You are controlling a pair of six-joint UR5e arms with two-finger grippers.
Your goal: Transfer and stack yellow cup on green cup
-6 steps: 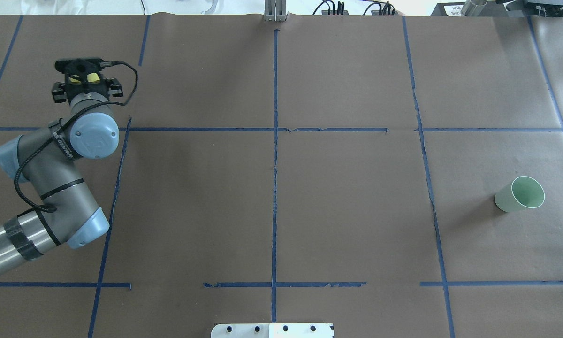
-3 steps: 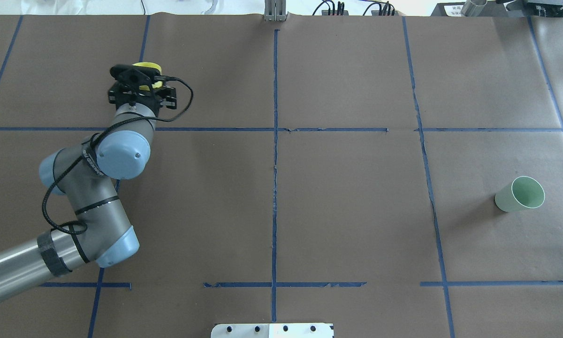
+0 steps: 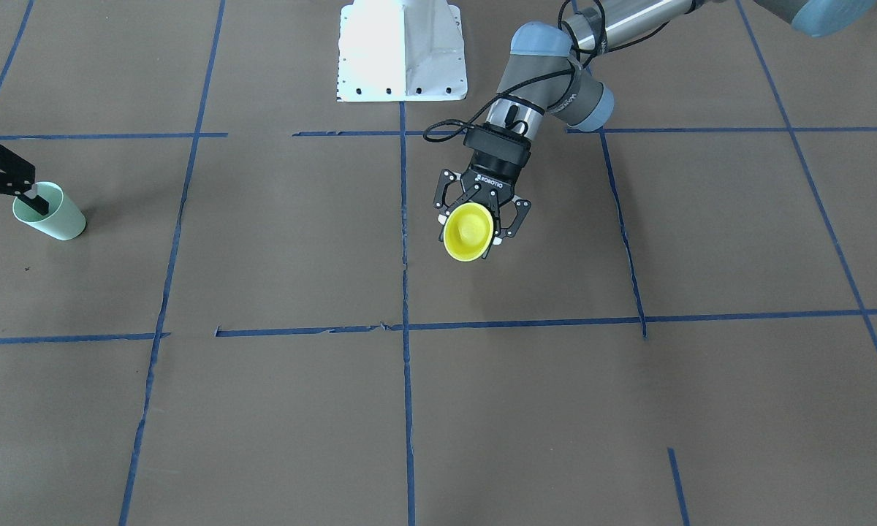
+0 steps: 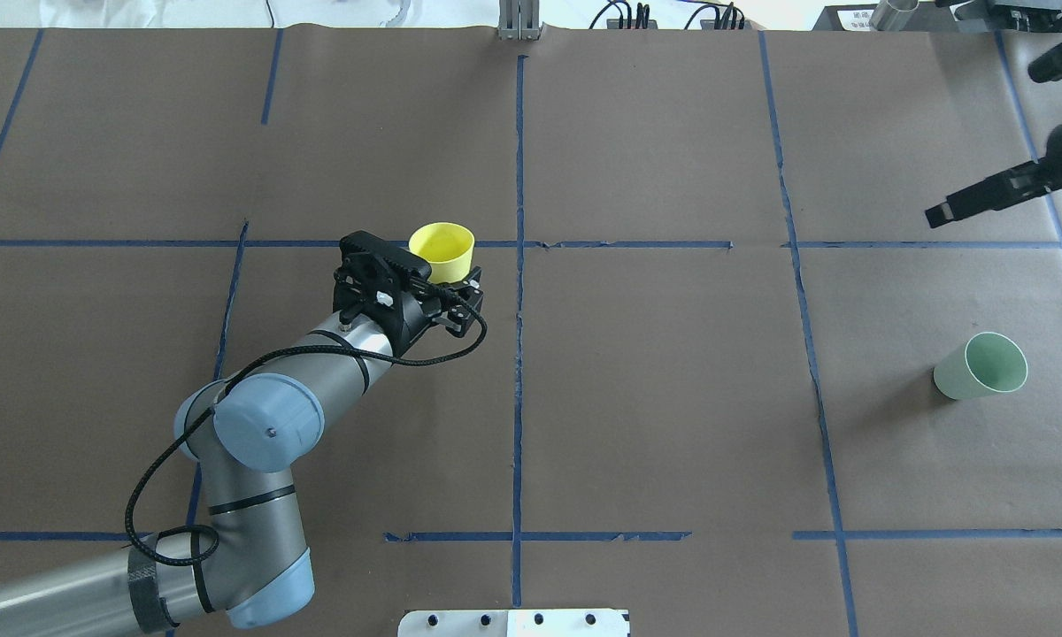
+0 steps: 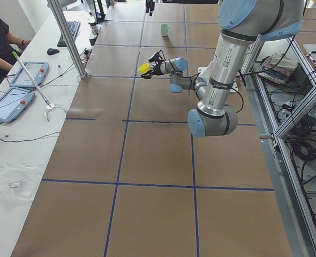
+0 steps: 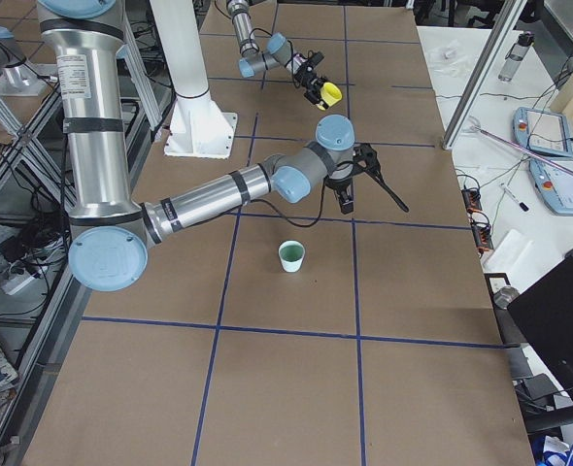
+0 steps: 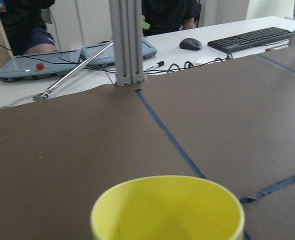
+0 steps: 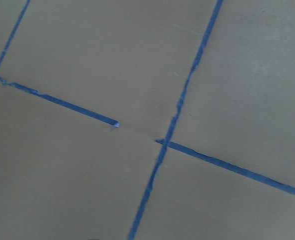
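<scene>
The yellow cup (image 4: 442,250) is held off the table in my left gripper (image 4: 447,276), which is shut on it just left of the table's centre line. The front view shows the cup's open mouth between the fingers (image 3: 515,219). Its rim fills the bottom of the left wrist view (image 7: 167,207). The green cup (image 4: 982,367) stands upright on the table at the right and also shows in the front view (image 3: 47,215). My right gripper (image 4: 982,143) is open and empty, above the table beyond the green cup. One finger (image 3: 35,200) overlaps the cup's rim in the front view.
A white base plate (image 3: 402,51) sits at the robot's edge of the table. An aluminium post (image 4: 519,22) stands at the far edge on the centre line. Blue tape lines (image 8: 162,145) divide the brown table cover. Tablets and a keyboard (image 7: 252,37) lie beyond the far edge.
My left arm has carried the yellow cup from the far left to near the centre line and closer to the robot. My right gripper has come into view at the right.
</scene>
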